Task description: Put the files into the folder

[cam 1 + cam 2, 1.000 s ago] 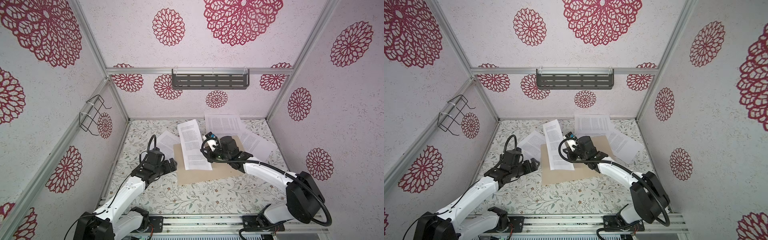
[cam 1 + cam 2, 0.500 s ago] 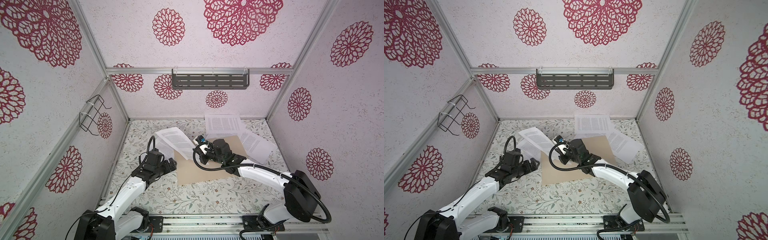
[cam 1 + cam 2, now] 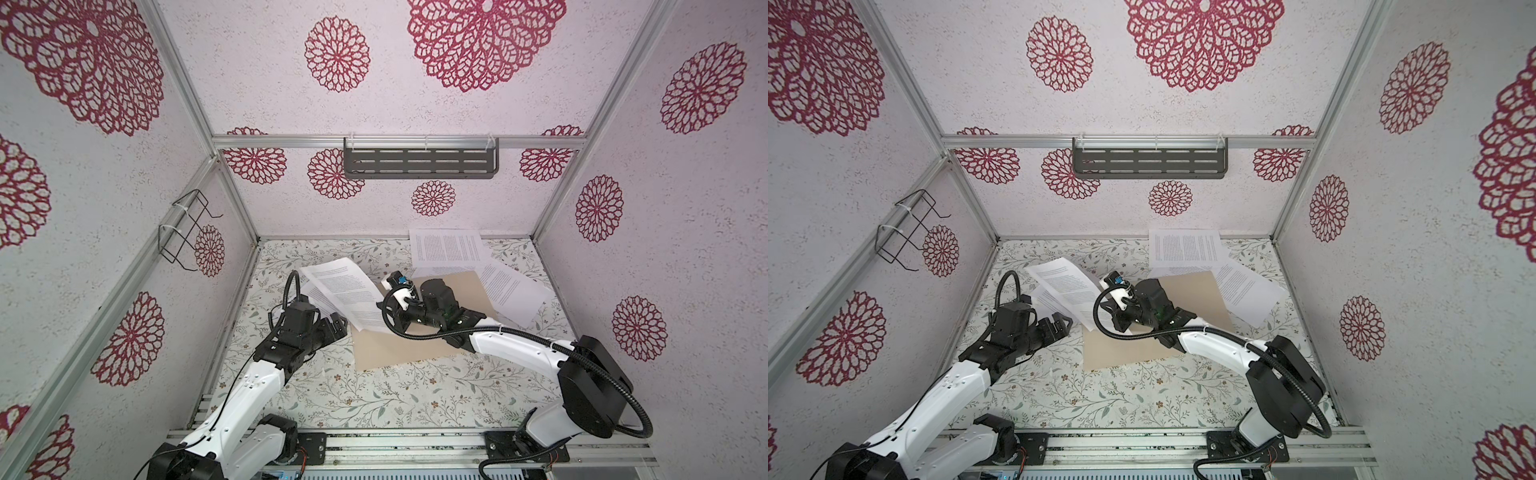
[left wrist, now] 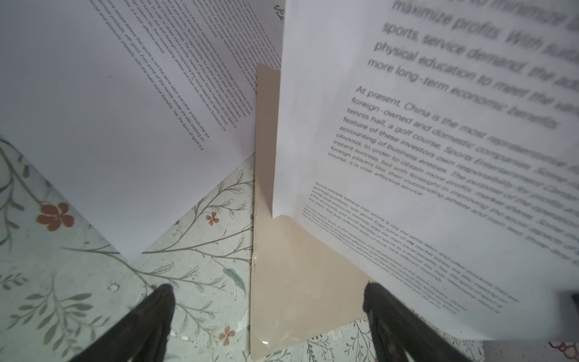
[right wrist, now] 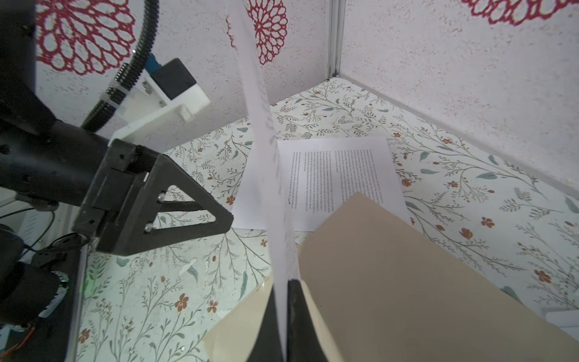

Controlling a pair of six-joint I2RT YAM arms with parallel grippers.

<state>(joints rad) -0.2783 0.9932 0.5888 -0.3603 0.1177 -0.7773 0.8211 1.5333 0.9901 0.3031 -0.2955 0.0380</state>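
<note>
Clamped tight in right gripper (image 5: 286,283): held sheet (image 3: 345,291), pinched edge-on, raised, tilted, lower corner down on folder (image 3: 457,286). Over at left gripper (image 4: 268,290): released wide, grasping nothing, straddling folder's left edge. Flat on floral table (image 3: 374,395): folder mid-table, second sheet (image 3: 320,301) left of it, back sheet (image 3: 446,247) and right sheet (image 3: 511,295) at far and right edges.

Folder (image 3: 399,345) on table (image 3: 374,395); sheets (image 3: 446,249) behind, right and left of it
</note>
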